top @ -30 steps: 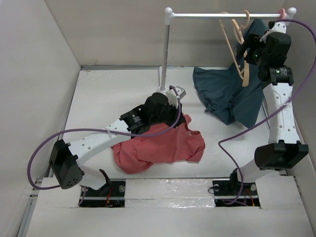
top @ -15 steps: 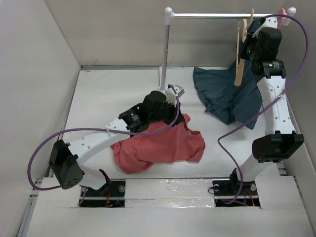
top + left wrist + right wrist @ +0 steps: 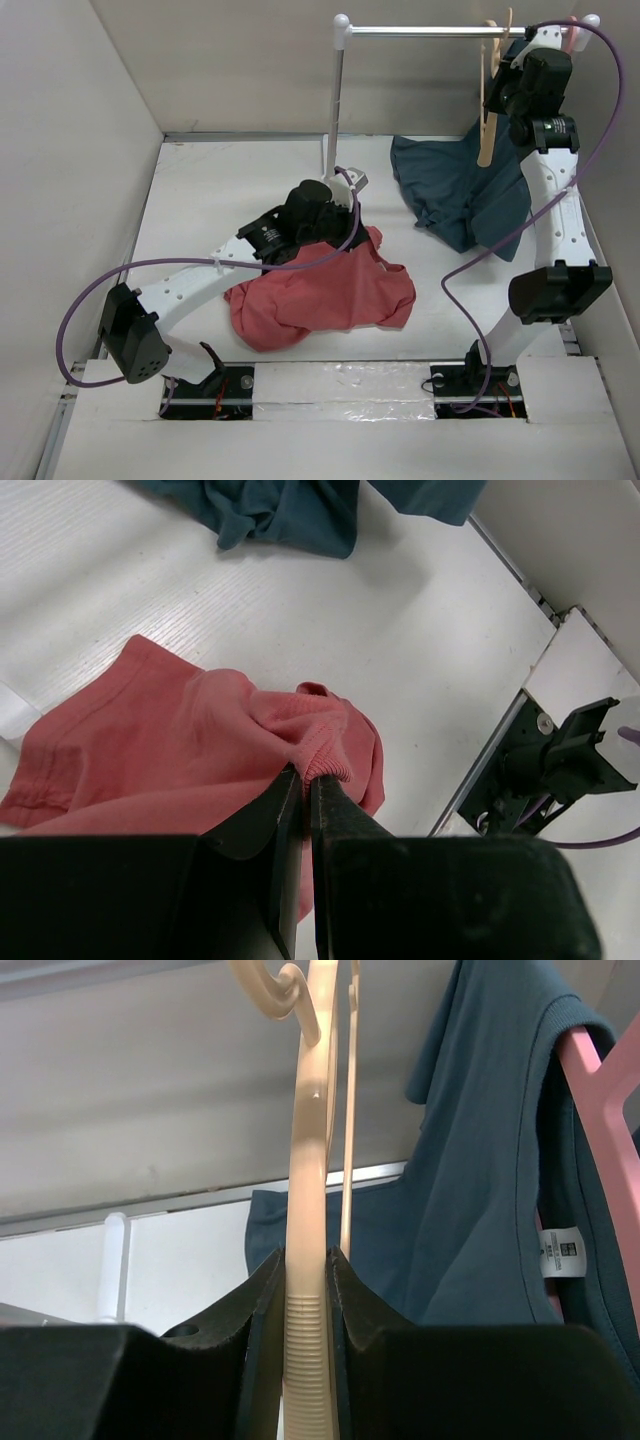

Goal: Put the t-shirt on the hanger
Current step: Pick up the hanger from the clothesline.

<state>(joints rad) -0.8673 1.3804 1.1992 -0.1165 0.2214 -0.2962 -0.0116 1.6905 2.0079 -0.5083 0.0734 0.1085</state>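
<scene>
**Right arm.** The right gripper is pinching the hanger. Both fingers press flat against the ribbed lower part of one tan wooden arm. From the grip, the hanger runs toward 12 o'clock in the wrist view, up to its hook. In the top view the hanger hangs near-vertical and edge-on at 1 o'clock of the table, with its top at the rail.

**Left arm.** The left gripper is pressed together on a ribbed fold of the red t-shirt. The rest of the garment lies crumpled on the table near its middle, spreading mostly toward 7 o'clock from the grip.

**Surroundings.** A teal t-shirt hangs from a pink hanger at 3 o'clock of the wooden one. Its lower part is heaped on the table.

**Change from one second earlier.**
- The wooden hanger was tilted and showed its broad side, and the right fingers stood wide around it.
- The hanger is now upright and the fingers have closed on it.
- The right wrist has risen toward the rail.
- The left grip on the red t-shirt is unchanged, and the left wrist has shifted slightly toward 12 o'clock.
</scene>
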